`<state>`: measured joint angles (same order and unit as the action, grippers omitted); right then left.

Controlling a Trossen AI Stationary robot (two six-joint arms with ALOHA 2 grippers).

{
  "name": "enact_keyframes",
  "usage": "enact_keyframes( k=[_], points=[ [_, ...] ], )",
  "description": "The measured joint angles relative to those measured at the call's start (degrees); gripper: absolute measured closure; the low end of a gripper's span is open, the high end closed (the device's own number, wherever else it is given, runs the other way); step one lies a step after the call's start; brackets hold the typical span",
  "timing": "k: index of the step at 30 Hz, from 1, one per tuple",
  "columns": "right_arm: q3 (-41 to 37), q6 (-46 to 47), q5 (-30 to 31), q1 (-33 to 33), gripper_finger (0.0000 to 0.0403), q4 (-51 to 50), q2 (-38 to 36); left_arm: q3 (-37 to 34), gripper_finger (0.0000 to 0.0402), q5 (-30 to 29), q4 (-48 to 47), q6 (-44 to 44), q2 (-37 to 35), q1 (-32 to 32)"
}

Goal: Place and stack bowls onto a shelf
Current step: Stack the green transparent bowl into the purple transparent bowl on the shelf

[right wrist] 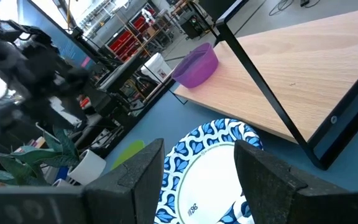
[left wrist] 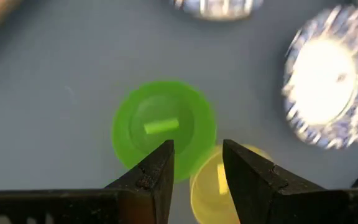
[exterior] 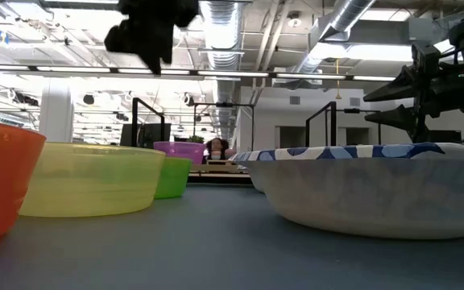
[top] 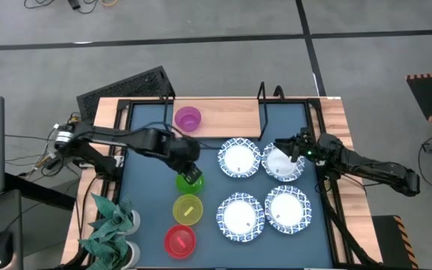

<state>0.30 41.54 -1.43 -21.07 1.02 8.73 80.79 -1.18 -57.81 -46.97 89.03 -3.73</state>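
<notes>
Two claws hang empty with fingers apart: the left claw (top: 192, 177) over the green bowl (top: 188, 182), seemingly lined up to lift it, the right claw (top: 285, 150) above a white bowl (top: 283, 166), while only the purple bowl (top: 187, 118) sits on the shelf (top: 223, 116).

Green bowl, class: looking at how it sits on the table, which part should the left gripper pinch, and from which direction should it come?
Probably the rim, from straight above. The green bowl sits upright and open-topped, so one finger can go inside the thin wall and one outside. The yellow bowl crowds one side, so the opposite rim looks easier. The left gripper hangs open above it.
</notes>
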Motion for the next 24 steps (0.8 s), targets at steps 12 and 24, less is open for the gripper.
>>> enact_keyframes(
  k=[12, 24],
  points=[
    [0.0, 0.0, 0.0, 0.0, 0.0183, -0.1, 0.0, 0.0, 0.0281, 2.3, -0.6, 3.3, 3.6, -0.5],
    [0.0, 0.0, 0.0, 0.0, 0.0183, -0.1, 0.0, 0.0, 0.0281, 8.0, 0.4, 3.3, 3.4, -0.5]
  ],
)
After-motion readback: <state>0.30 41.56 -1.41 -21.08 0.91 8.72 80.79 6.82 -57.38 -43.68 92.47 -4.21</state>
